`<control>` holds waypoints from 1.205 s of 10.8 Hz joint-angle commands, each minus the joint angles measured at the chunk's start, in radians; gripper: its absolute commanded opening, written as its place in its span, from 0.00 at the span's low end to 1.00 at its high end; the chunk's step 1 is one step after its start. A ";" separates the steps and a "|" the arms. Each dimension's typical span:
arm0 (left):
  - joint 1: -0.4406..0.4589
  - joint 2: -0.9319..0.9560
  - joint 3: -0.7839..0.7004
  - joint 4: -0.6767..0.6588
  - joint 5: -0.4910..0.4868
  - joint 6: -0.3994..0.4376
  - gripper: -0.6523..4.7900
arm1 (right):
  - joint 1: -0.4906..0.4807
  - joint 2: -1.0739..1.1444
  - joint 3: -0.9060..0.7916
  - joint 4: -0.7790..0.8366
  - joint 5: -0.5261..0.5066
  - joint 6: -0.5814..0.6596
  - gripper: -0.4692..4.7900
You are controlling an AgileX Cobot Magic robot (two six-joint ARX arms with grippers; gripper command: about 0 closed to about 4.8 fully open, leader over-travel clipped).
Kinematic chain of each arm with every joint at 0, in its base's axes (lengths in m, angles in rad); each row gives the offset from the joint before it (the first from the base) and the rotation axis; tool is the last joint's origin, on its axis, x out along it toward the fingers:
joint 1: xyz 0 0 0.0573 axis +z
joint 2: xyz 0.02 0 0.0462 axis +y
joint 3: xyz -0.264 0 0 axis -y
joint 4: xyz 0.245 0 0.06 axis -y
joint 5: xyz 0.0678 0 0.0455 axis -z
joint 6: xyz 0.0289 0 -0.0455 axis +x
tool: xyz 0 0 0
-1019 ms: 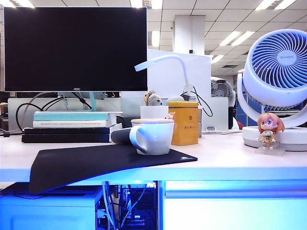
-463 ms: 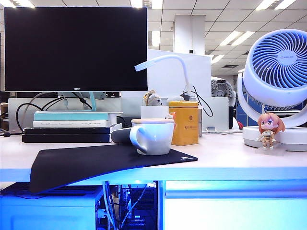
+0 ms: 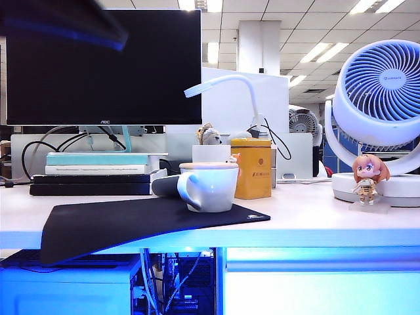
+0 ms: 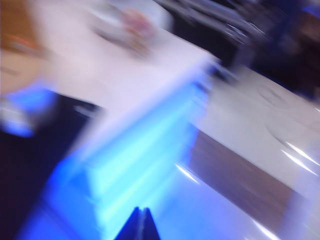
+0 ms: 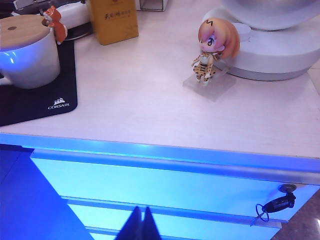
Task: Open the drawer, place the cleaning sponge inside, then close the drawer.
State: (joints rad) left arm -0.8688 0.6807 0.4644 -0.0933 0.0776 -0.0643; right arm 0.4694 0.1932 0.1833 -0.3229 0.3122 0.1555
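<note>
- Exterior view: a white mug (image 3: 209, 187) is sitting on a black mouse mat (image 3: 131, 223) that is overhanging the desk (image 3: 341, 220) edge. A yellow tin (image 3: 252, 168) is standing behind the mug, with a monitor (image 3: 104, 65) behind and to the left, and a figurine (image 3: 369, 178) in front of the white fan (image 3: 377, 111) to the right. The drawer (image 3: 321, 279) is glowing blue-white under the desk edge, sitting fully closed. A dark blurred arm part (image 3: 62, 23) is crossing the top left corner. The sponge is not showing.
- Left wrist view: heavily blurred; the left gripper (image 4: 139, 223) is showing its tips pressed together, holding nothing, near a glowing blue front I cannot identify.
- Right wrist view: the right gripper (image 5: 139, 225) is hanging in front of the drawer (image 5: 165, 187), tips touching, gripping nothing. A key (image 5: 276, 204) is hanging in the lock at the drawer's far end.
</note>
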 commanded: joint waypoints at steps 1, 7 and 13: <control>0.132 -0.108 -0.157 0.139 -0.069 0.000 0.11 | 0.001 0.000 0.004 0.012 0.000 0.002 0.08; 0.729 -0.678 -0.460 -0.093 -0.145 0.121 0.11 | 0.001 -0.002 0.004 0.012 0.003 0.002 0.08; 0.729 -0.678 -0.460 -0.088 -0.142 0.160 0.12 | 0.001 -0.007 0.004 0.012 0.000 0.002 0.08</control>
State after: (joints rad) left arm -0.1398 0.0048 0.0082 -0.1619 -0.0628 0.0937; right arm 0.4694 0.1875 0.1833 -0.3233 0.3119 0.1558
